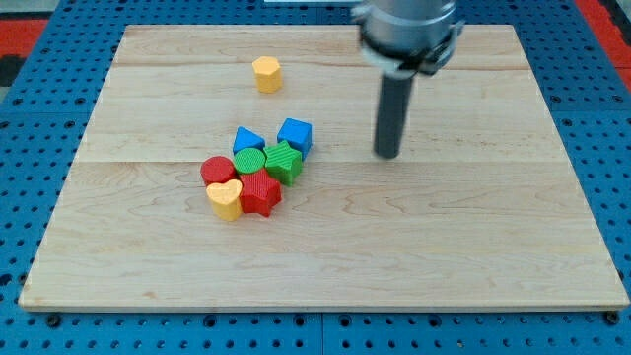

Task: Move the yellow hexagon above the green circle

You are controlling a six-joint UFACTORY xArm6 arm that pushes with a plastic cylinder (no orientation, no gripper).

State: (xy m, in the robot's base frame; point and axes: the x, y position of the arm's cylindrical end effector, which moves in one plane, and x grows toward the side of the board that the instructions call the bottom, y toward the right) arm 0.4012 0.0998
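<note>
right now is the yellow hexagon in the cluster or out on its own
Out on its own: the yellow hexagon sits apart, toward the view's top from the green circle.

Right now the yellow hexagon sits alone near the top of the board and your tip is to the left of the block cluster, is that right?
Not quite. The yellow hexagon does sit alone near the top, but my tip is to the right of the cluster, beyond the blue cube. The camera view shows it.

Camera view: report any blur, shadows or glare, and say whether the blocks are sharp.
Camera view: the arm's upper housing is blurred, my tip sharper; blocks such as the yellow hexagon and green circle look crisp; soft shadows, even light, no glare on the board.
</note>
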